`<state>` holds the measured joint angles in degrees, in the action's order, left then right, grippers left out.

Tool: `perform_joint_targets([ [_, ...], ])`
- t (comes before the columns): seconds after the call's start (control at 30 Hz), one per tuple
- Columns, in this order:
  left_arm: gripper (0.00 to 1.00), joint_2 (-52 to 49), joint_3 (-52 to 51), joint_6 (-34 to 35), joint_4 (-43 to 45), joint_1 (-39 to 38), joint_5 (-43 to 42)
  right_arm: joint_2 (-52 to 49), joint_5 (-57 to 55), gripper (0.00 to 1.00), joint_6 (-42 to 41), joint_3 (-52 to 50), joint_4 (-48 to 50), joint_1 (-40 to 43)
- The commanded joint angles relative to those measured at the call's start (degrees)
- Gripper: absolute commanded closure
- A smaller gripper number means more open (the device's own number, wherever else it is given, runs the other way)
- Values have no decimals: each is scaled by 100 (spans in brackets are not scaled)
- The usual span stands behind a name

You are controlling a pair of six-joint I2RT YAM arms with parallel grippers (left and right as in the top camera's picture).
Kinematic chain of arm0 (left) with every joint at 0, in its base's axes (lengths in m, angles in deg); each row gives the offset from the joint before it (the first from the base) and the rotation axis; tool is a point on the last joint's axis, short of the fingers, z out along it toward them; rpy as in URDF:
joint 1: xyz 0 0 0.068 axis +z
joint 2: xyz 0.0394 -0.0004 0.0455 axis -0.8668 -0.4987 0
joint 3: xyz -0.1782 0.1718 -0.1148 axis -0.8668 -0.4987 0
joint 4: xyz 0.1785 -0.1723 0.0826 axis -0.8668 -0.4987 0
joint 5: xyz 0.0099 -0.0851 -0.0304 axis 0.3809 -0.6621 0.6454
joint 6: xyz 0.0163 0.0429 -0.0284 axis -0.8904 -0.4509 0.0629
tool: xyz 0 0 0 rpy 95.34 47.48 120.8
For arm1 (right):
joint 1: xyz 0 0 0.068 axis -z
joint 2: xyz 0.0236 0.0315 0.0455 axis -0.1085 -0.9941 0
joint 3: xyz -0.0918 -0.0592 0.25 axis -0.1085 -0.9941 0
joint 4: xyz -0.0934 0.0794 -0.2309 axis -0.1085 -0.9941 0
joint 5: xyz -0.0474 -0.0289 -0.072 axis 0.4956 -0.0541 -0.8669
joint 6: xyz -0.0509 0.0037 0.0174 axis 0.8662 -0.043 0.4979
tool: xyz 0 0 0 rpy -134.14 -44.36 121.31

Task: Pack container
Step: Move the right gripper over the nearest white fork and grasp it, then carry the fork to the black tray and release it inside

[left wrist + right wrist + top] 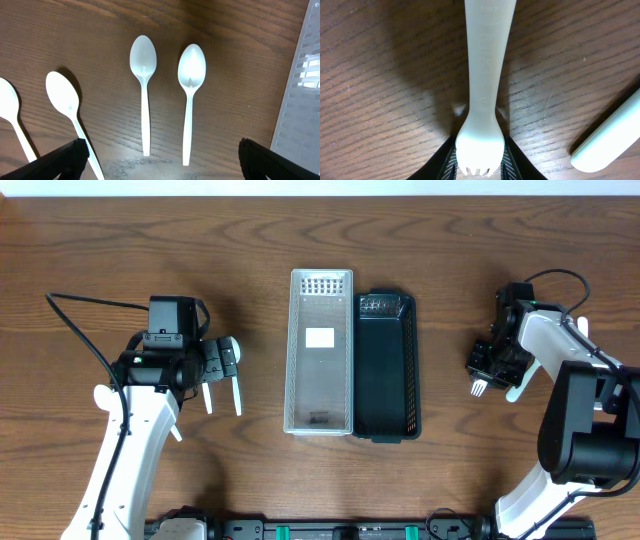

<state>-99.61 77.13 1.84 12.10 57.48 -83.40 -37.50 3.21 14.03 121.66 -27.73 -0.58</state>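
We note that the left wrist view cuts off the handles of the two leftmost spoons [67, 110] and shows only a slatted edge of the white basket [302, 90]. In the right wrist view the fork [482, 90] runs out of the top of frame. A second pale handle [607, 142] enters at the lower right, and we cannot tell which utensil it belongs to. The surface is a dark wood-grain table [120, 250], with a pale strip beyond its far edge. The white basket stands at centre and touches the black tray [388, 367] on its right-arm side. The left gripper [165, 160] is spread wide over the two centre spoons [143, 90], which lie side by side on the table, and it grasps nothing. The right gripper [479, 167] is clenched on the tined head of the fork. We cannot tell whether the fork touches the table.
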Motion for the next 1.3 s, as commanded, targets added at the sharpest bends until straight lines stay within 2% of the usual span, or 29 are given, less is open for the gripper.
perform_joint_targets([
  [0.0, 2, -13, 103, -52, -2, 35, 7, -131, -155, 87, -20, -179, 44, -44],
  [0.1, 2, -13, 103, -52, 0, 35, 7, -101, -153, 94, -7, -92, 44, -52],
  [0.3, 2, -13, 103, -52, 0, 35, 7, 426, -153, 95, 378, 769, -452, -409],
  [0.47, 2, -13, 103, -52, 0, 35, 9, 1062, -138, 96, 741, 1762, -903, -1250],
  [0.57, 2, -13, 101, -52, 0, 35, 7, 1248, -96, 96, 730, 2028, -1025, -1836],
  [0.77, 2, -13, 101, -52, -2, 35, 7, 1099, 7, 95, 249, 1869, -1014, -2870],
  [1.0, 2, -13, 101, -52, -4, 35, 7, 352, 13, 96, -68, 1388, -647, -3467],
  [1.13, 2, -13, 101, -52, -2, 35, 7, -63, 20, 93, -66, 1305, -492, -3547],
  [1.17, 2, -13, 101, -52, -2, 35, 7, -133, 20, 89, -66, 1305, -450, -3552],
  [1.23, 2, -13, 101, -52, -2, 35, 7, -184, 22, 71, -66, 1305, -367, -3552],
  [1.27, 2, -13, 101, -52, -2, 35, 7, -184, 22, 69, -63, 1305, -326, -3552],
])
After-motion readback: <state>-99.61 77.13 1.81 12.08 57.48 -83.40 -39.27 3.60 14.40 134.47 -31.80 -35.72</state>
